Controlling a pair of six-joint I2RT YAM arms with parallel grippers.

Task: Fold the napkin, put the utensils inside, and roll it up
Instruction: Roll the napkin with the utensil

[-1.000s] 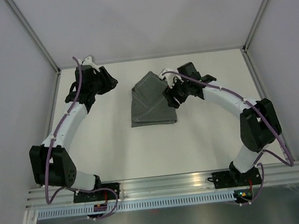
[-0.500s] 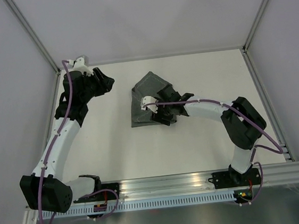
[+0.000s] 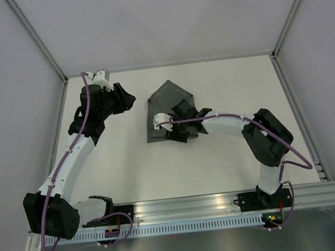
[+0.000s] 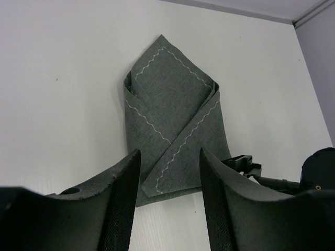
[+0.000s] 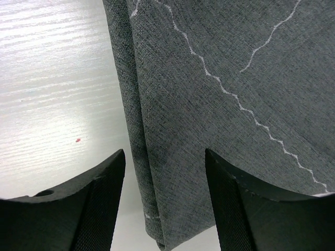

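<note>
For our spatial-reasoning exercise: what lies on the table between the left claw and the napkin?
Nothing. The top view shows only bare white table between the open left claw and the folded napkin.

Seen from above, the right gripper [image 3: 179,130] covers the napkin [image 3: 165,105] toward its 5 o'clock corner, and the gripper's own body hides its fingertips. In the right wrist view the napkin [image 5: 220,78] is cut off at 12 and 3 o'clock. The inside of its folds is hidden.
</note>
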